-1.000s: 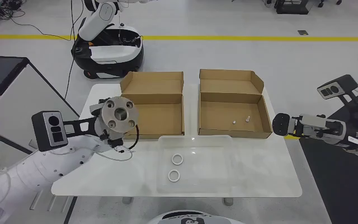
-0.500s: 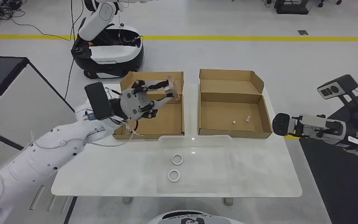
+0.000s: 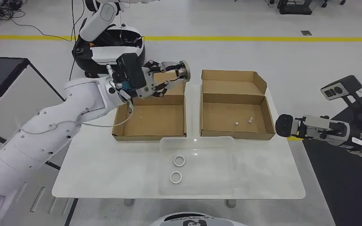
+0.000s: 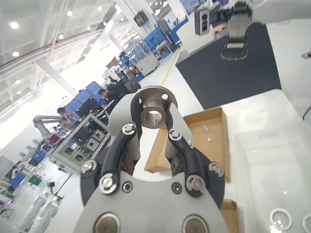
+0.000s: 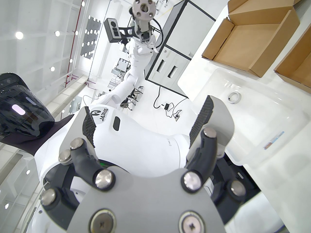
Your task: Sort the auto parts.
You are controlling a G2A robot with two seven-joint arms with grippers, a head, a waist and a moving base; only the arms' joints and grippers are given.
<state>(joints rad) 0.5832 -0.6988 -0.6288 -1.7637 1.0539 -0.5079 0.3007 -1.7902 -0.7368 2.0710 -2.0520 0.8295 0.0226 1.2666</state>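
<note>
Tray (image 3: 210,168) before left box (image 3: 151,121), right box (image 3: 225,117)

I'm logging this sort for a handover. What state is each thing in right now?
Left claw: shut on the flange.
Flange: gripped, held in the air.
Right claw: open, empty.
Left box: lid open, empty inside.
Right box: lid open, two small parts inside.
Tray: uncovered, two rings lying flat inside.

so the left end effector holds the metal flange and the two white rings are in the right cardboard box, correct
Not quite. The left end effector does hold the metal flange, but the two white rings lie in the clear tray, not the right cardboard box, as the top view shows.
</note>
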